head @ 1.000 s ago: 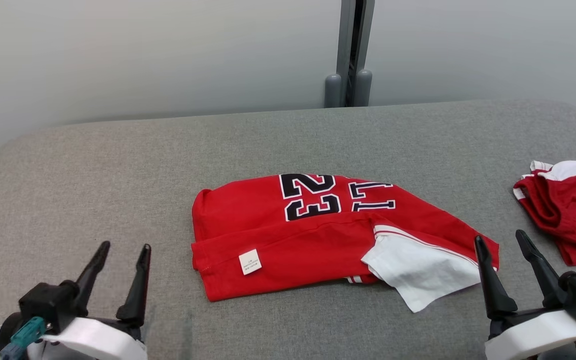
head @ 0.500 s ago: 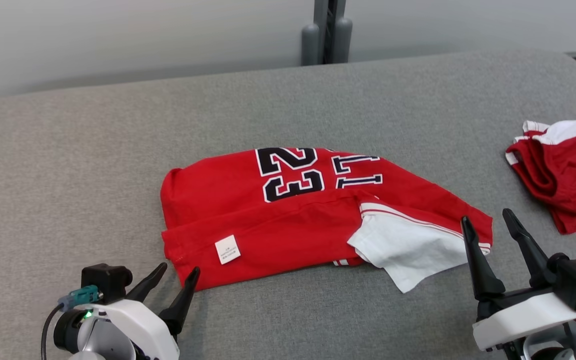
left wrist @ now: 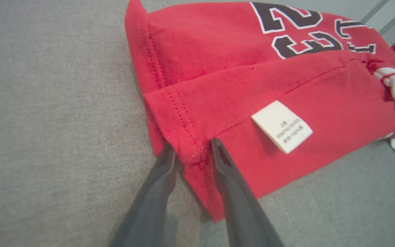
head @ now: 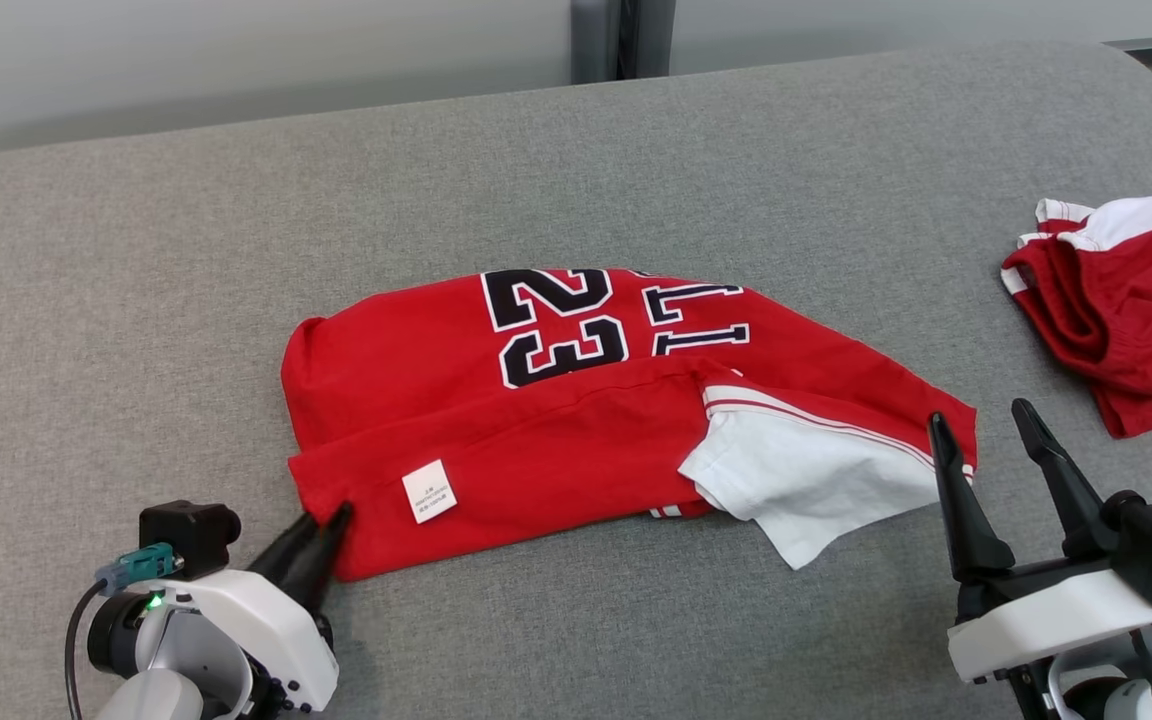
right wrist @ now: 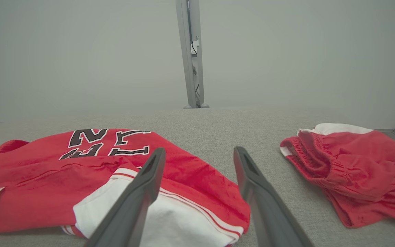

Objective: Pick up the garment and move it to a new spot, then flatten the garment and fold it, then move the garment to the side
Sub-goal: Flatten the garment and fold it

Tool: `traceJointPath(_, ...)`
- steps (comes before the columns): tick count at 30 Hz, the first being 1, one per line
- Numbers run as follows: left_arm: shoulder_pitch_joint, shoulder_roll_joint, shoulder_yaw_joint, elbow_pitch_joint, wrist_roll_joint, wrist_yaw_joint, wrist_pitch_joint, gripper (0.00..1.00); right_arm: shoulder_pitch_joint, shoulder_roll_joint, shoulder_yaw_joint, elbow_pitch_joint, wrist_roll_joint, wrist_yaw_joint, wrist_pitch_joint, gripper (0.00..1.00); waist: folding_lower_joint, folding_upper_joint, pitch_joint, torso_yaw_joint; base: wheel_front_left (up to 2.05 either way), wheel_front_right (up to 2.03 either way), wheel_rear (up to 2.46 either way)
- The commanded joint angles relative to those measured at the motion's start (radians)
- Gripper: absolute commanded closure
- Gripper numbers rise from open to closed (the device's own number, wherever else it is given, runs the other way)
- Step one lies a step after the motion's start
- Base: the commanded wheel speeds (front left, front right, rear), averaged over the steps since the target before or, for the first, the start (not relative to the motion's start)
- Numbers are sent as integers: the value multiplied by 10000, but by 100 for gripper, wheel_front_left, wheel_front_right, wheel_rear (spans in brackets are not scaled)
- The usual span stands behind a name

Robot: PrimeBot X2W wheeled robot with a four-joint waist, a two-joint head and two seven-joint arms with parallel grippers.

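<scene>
Pickup is only beginning; moving, flattening, folding and setting aside are all remaining. The left gripper point(left wrist: 191, 145) is straddling the stitched near-left hem corner of the soft red jersey garment point(head: 536, 440), which is lying rumpled midway along the grey woven worktop's point(head: 136, 250) near edge. Whether it is pinching yet, I cannot tell. The right gripper point(head: 978, 412) is hovering open by the white sleeve point(head: 796, 480).

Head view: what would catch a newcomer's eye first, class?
A red jersey, black 23 showing, lies loosely folded in the middle of the grey surface. The left gripper straddles its near-left hem corner; the right gripper hovers open by the white sleeve. A second red garment lies far right.
</scene>
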Motion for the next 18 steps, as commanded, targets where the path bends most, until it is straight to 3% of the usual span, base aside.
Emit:
traceJointPath(1, -155, 74, -9, 30, 16, -37, -69, 100, -94, -35, -43, 48, 12, -3, -30, 0, 0, 0, -24, 24, 0, 0, 0)
traceJointPath(10, -204, 211, -55, -277, 115, 81, -75, 100, 468, -35, 269, 515, 286, -3, 413, 0, 0, 0, 43, 143, 0, 0, 0)
traceJointPath(18, -278, 306, -25, -606, 138, 207, -56, 100, 596, -38, 1292, 1899, 902, -3, 262, 0, 0, 0, 374, 173, 0, 0, 0)
